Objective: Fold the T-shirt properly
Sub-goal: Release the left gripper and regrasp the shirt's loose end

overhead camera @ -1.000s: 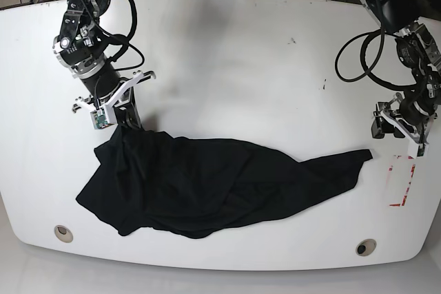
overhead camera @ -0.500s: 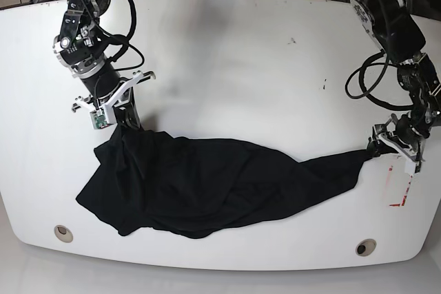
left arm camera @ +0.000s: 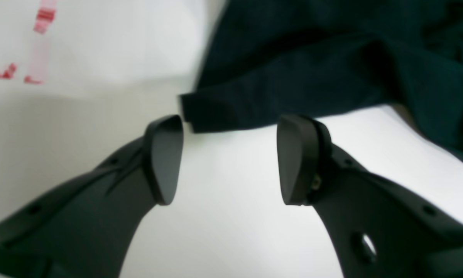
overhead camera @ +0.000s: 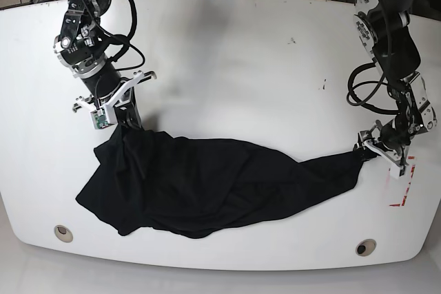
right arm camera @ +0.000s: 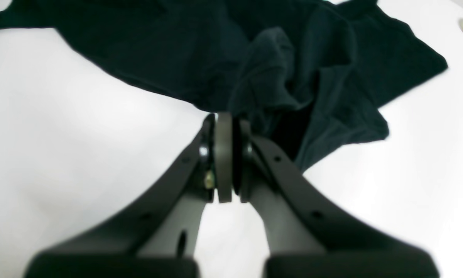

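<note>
T-shirt point(overhead camera: 207, 184) crumpled on table point(overhead camera: 234, 60). Right gripper point(right arm camera: 223, 119) clamped on its upper corner. Left gripper point(left arm camera: 229, 158) jaws apart, the opposite corner tip just ahead of them, ungripped.

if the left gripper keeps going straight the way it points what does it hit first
Most likely the T-shirt: its hemmed corner lies just ahead of the open left gripper, nearer one finger than centred between them. Depth is unclear, so it may brush the table first.
</note>
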{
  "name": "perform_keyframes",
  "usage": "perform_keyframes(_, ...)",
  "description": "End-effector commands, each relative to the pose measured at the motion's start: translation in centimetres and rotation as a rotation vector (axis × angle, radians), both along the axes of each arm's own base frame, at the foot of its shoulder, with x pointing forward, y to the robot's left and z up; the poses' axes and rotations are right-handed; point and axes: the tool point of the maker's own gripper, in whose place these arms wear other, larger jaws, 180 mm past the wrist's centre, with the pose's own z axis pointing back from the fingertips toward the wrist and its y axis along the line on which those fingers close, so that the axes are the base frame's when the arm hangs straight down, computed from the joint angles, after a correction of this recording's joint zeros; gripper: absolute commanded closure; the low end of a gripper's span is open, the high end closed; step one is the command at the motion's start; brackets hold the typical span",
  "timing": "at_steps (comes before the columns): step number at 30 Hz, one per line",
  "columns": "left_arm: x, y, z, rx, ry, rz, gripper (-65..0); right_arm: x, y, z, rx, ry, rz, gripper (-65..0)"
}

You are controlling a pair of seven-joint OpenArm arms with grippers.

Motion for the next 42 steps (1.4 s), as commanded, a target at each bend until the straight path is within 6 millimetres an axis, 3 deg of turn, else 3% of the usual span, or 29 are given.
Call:
perform_keyframes(1,1.9,0.6,2.0,0.009,-0.07,0.012,-36.3,0.6,0.0,1.7,0.006,-0.062,0.004,-0.2)
perform_keyframes(18,3.3,-0.4,-0.6,-0.038,-0.04,0.065,-36.3,0.6,0.0,1.7,0.01,-0.063,0.004,-0.2)
perform_keyframes(24,3.9,-1.5,-0.4,-0.06,-0.043,0.056,-35.7,0.6,0.0,1.7,0.01,-0.063,0.004,-0.2)
perform_keyframes(27,4.0,-2.2,-0.5,-0.06,-0.041,0.04,-28.7,0.6,0.0,1.7,0.012,-0.063,0.004,-0.2)
perform_keyframes(32,4.1,-3.2,-0.8,-0.037,-0.028,-0.001,-1.0,0.7,0.0,1.8,0.012,-0.065,0.004,-0.2)
perform_keyframes(37,4.1,-3.2,-0.6,-0.029,-0.033,-0.008,0.0,0.7,0.0,1.9,0.012,-0.068,0.004,-0.2)
perform_keyframes(40,5.0,-2.7,1.4,0.003,-0.088,-0.013,0.0,0.7,0.0,2.0,0.01,-0.072,0.005,-0.2)
perform_keyframes(42,4.3,-2.3,1.6,0.036,-0.092,-0.021,0.0,0.7,0.0,2.5,0.006,-0.086,0.006,-0.2)
